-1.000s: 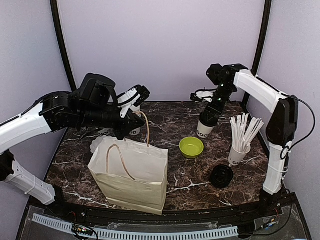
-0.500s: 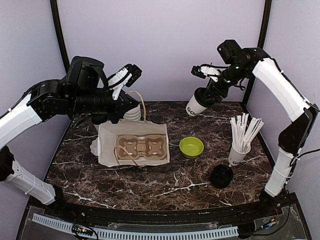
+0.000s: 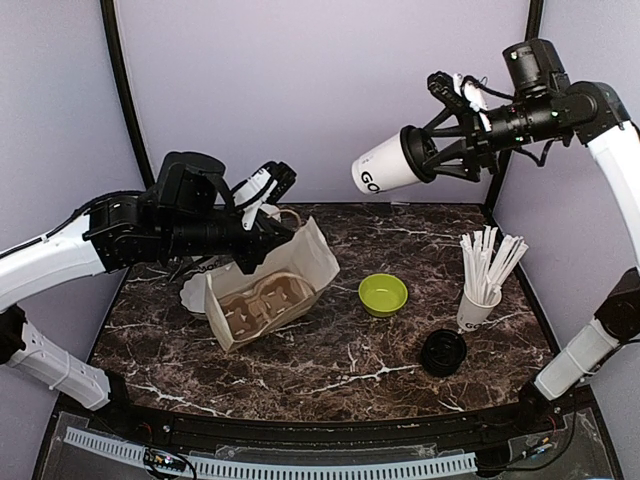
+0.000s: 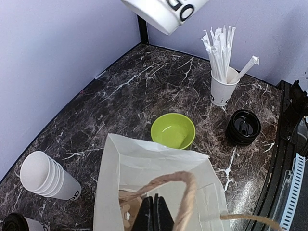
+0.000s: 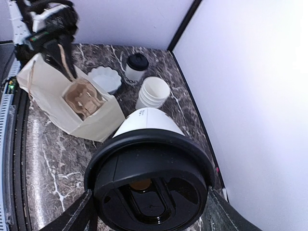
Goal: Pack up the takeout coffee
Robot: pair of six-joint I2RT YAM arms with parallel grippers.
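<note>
Your right gripper (image 3: 422, 157) has its fingers (image 5: 72, 216) spread wide around the top of a small white paper takeaway cup with dark lettering (image 3: 383, 172), clasping it at the round black plastic lid (image 5: 149, 178). The cup lies on its side, high over the back right of the dark marble table (image 3: 380, 375). Its base points toward the left arm, and it is well apart from everything below. A second lidded white cup (image 5: 136, 65) stands at the table's back left, beyond the bag.

Your left gripper (image 4: 155, 204) is pinched fully together at the mouth of the white paper bag (image 3: 312, 255), with the twine handle (image 4: 185, 185) looping across it. Whether it nips twine or paper edge, I can't tell. The bag is tipped with its mouth open, and a brown cardboard cup carrier (image 3: 258, 300) sits inside.

Watch three things.
- **Leak or drop:** A cup held sideways by its lid end may leak at the sip hole. The lid may also pop off and let the cup fall toward the lime-green bowl (image 3: 383, 294).
- **Bag slipping:** The thin hold on the bag could slip, and the mouth could fold shut as you arrive.
- **Cup not upright:** If you don't right the cup before lowering it, it may snag the rim or handle. It could also miss a carrier well and tip over.
</note>
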